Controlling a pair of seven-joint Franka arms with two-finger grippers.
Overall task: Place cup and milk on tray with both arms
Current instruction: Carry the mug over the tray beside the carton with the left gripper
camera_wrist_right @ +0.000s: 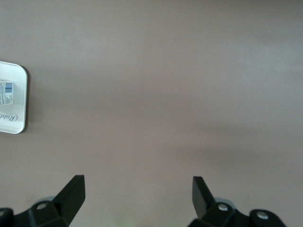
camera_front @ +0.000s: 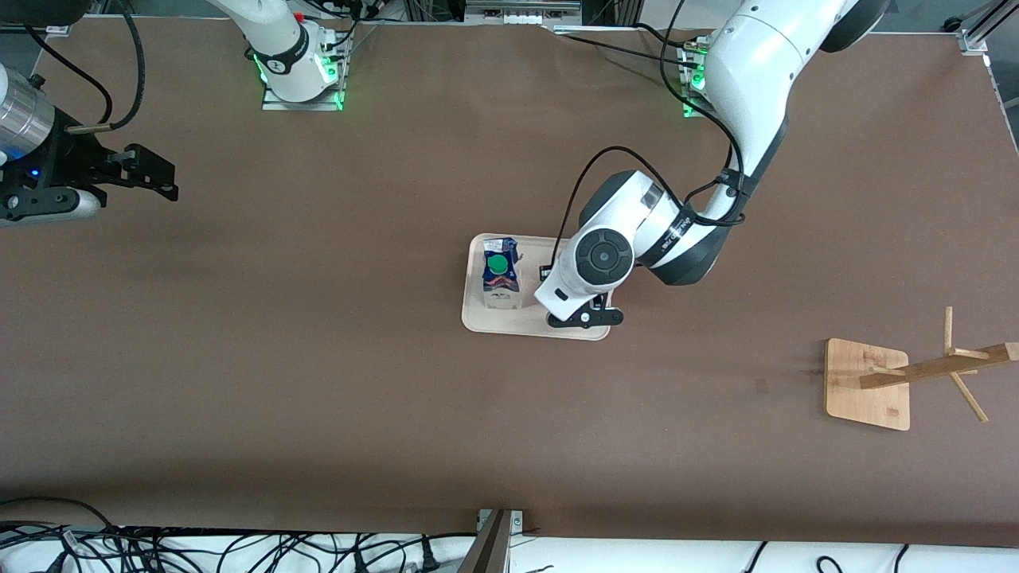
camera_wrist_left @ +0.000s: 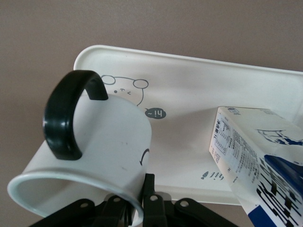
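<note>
The cream tray [camera_front: 475, 320] lies mid-table. The milk [camera_front: 500, 274], a blue and white carton with a green cap, stands upright on the part of it toward the right arm's end. My left gripper [camera_front: 579, 312] is over the tray's other part and hides the cup in the front view. In the left wrist view the left gripper [camera_wrist_left: 139, 201] is shut on the rim wall of the white cup [camera_wrist_left: 106, 142], black handle [camera_wrist_left: 66, 118] showing, above the tray [camera_wrist_left: 189, 80] beside the milk [camera_wrist_left: 258, 156]. I cannot tell whether the cup touches the tray. My right gripper [camera_front: 155, 179] waits open and empty over bare table.
A wooden rack [camera_front: 868, 383] with slanted pegs stands toward the left arm's end, nearer the front camera than the tray. Through the right wrist view, the right gripper [camera_wrist_right: 138, 191] has brown table under it and a corner of the tray [camera_wrist_right: 13, 124] at the frame's edge. Cables run along the table's front edge.
</note>
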